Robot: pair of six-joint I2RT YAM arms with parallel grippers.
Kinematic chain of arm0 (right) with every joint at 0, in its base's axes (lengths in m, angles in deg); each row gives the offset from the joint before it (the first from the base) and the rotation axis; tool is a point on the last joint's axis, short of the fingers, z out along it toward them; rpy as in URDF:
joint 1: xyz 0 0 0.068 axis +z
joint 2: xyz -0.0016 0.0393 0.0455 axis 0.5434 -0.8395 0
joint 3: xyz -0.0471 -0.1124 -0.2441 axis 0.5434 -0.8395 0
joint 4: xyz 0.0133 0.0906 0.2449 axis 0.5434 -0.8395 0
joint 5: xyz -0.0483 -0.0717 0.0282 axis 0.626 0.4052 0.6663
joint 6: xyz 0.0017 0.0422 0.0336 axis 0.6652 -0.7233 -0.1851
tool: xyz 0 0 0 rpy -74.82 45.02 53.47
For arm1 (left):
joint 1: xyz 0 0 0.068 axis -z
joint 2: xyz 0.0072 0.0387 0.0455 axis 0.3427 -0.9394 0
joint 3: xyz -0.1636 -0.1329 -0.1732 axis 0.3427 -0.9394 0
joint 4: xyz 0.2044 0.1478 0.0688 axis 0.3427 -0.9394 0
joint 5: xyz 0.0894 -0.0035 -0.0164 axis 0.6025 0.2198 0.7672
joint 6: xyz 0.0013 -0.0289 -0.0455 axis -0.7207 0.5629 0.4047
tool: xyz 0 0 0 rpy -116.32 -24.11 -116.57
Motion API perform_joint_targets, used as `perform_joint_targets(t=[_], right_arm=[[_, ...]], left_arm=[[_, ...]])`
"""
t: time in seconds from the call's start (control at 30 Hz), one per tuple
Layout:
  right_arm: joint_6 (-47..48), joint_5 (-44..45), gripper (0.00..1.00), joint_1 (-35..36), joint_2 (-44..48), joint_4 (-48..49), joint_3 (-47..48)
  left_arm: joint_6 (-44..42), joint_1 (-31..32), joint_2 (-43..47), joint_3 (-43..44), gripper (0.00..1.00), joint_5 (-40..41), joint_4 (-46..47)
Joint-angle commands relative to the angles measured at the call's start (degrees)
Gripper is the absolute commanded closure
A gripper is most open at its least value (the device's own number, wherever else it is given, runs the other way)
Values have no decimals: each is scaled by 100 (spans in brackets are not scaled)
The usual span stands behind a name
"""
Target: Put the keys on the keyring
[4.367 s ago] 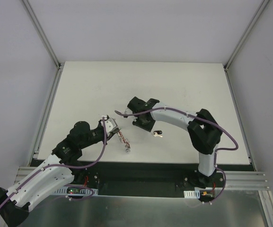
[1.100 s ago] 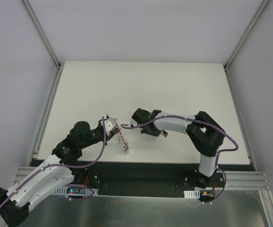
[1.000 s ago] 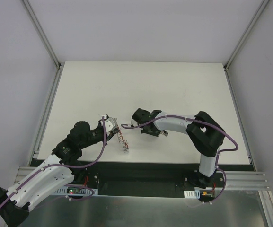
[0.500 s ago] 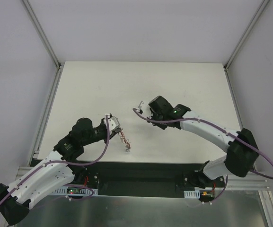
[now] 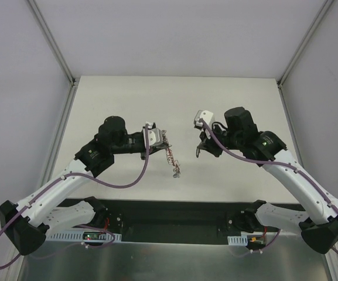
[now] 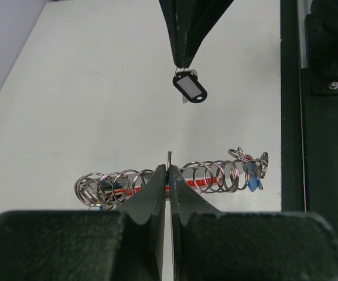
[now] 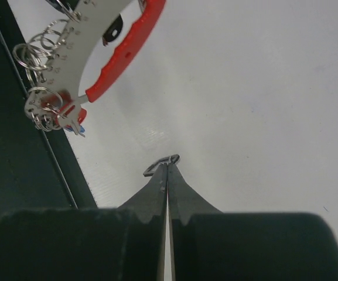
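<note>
L gripper [image 6: 169, 168] is pinching keyring [image 6: 215, 174] by one loop while R gripper [image 7: 167, 167] is clamping black key [image 6: 190, 86] opposite, both airborne for threading.

The right claw [image 7: 167, 167] hides most of its black-headed key [image 6: 190, 88] in the right wrist view; the keyring [image 7: 92, 55] runs off that view's top edge.

The keyring [image 5: 171, 159] is hung from the left gripper [image 5: 160, 139] toward the near side; just to its right, a black key [image 5: 198, 152] is gripped by the right gripper [image 5: 202, 146].
</note>
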Motion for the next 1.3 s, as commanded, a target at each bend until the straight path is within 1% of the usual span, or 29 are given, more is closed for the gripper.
perform_joint_targets(t=[0.0,0.17,0.43,0.57,0.73,1.27], right_arm=[[44,-1188,99,-243,340,-211,451],[115,-1662,99,-376,438,-361,715],[247,-2164,99,-455,271,-581,1075],[317,-2471,99,-455,148,-651,1216],[326,-2779,99,-455,-19,-687,1260],[440,-2797,99,-437,-292,-695,1313]], left_arm=[[-343,40,-363,777,100,-1166,221],[-422,48,-837,1208,100,-1851,186],[-589,66,-1224,1393,100,-2485,177],[-607,136,-1330,1490,100,-2494,177],[-589,241,-1444,1525,100,-2240,177],[-422,330,-1638,1631,100,-1896,204]])
